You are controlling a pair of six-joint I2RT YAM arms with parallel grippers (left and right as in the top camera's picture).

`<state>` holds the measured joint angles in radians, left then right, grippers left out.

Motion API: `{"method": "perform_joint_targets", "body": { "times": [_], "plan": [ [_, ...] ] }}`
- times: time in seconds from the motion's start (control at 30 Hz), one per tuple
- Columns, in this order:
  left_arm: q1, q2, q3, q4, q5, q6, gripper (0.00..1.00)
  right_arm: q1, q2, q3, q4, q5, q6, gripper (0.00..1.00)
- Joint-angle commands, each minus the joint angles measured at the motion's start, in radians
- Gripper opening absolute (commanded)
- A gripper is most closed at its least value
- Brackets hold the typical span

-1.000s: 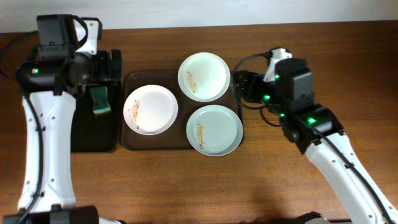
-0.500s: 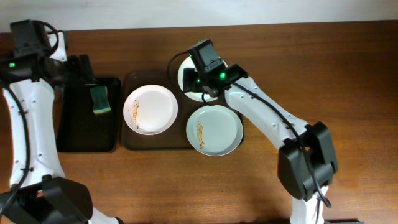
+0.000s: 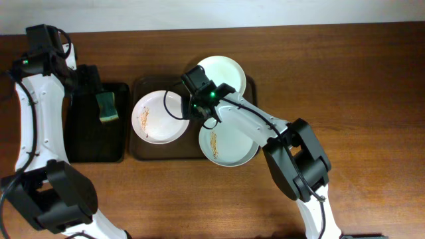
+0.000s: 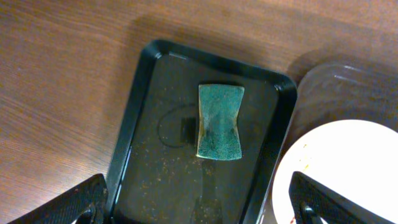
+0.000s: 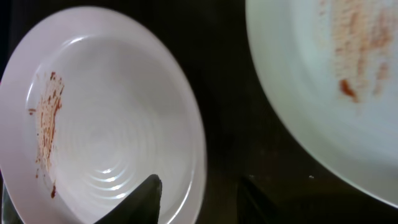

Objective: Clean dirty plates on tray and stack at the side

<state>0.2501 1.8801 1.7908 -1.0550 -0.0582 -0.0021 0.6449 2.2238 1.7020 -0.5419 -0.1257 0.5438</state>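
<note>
Three white plates lie on the brown tray [image 3: 136, 151]: a left plate [image 3: 156, 118] with an orange smear, a far plate [image 3: 227, 72], and a faintly bluish near plate [image 3: 232, 141]. My right gripper [image 3: 196, 110] is open at the left plate's right rim. In the right wrist view one finger is over the left plate [image 5: 106, 118] and the other over the dark tray [image 5: 224, 93]; the gripper [image 5: 200, 200] holds nothing. The far plate [image 5: 336, 87] shows smears. My left gripper [image 3: 89, 78] is open and empty above the black tray.
A narrow black tray [image 3: 93, 143] stands left of the brown tray and holds a green sponge [image 3: 106, 107]. The left wrist view shows the sponge [image 4: 220, 122], the black tray [image 4: 140, 134], my open left gripper [image 4: 202, 208] and the left plate's edge [image 4: 348, 165].
My right gripper has moved from over the far plate down and left to the left plate's right rim. The left arm has shifted slightly. The plates have not moved.
</note>
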Motion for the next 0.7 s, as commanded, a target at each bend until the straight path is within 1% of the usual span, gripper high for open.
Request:
{"method": "perform_joint_targets", "body": {
  "times": [0.0, 0.1, 0.13, 0.17, 0.2, 0.3, 0.47, 0.5, 0.53, 0.57, 0.67],
  "plan": [
    [0.004, 0.03, 0.009, -0.014, 0.017, -0.012, 0.91, 0.011, 0.038, 0.02, 0.027, -0.059, -0.056, 0.37],
    [0.003, 0.042, 0.009, -0.025, 0.018, -0.012, 0.91, 0.01, 0.072, 0.02, 0.03, -0.082, -0.076, 0.29],
    [0.003, 0.043, 0.009, -0.027, 0.018, -0.013, 0.91, 0.01, 0.074, 0.02, 0.03, -0.082, -0.076, 0.25],
    [0.003, 0.047, 0.009, -0.03, 0.031, -0.011, 0.91, 0.01, 0.074, 0.02, 0.031, -0.082, -0.077, 0.2],
    [0.003, 0.052, 0.009, -0.033, 0.055, -0.005, 0.91, 0.011, 0.074, 0.02, 0.034, -0.082, -0.084, 0.18],
    [0.003, 0.082, 0.007, -0.043, 0.098, -0.005, 0.91, 0.011, 0.075, 0.016, 0.033, -0.089, -0.084, 0.18],
    [0.003, 0.169, 0.007, -0.046, 0.108, -0.005, 0.91, 0.01, 0.076, 0.016, 0.048, -0.107, -0.07, 0.18],
    [0.003, 0.174, 0.007, -0.042, 0.108, -0.005, 0.91, 0.01, 0.078, 0.016, 0.06, -0.107, -0.064, 0.14],
    [0.003, 0.174, 0.007, -0.036, 0.108, -0.005, 0.91, 0.01, 0.084, 0.016, 0.067, -0.107, -0.048, 0.06],
    [0.003, 0.174, 0.007, -0.031, 0.108, -0.005, 0.91, 0.01, 0.089, 0.016, 0.063, -0.107, -0.027, 0.04],
    [0.002, 0.177, 0.007, -0.022, 0.108, -0.005, 0.91, 0.009, 0.092, 0.016, 0.04, -0.107, -0.011, 0.04]
  ]
}}
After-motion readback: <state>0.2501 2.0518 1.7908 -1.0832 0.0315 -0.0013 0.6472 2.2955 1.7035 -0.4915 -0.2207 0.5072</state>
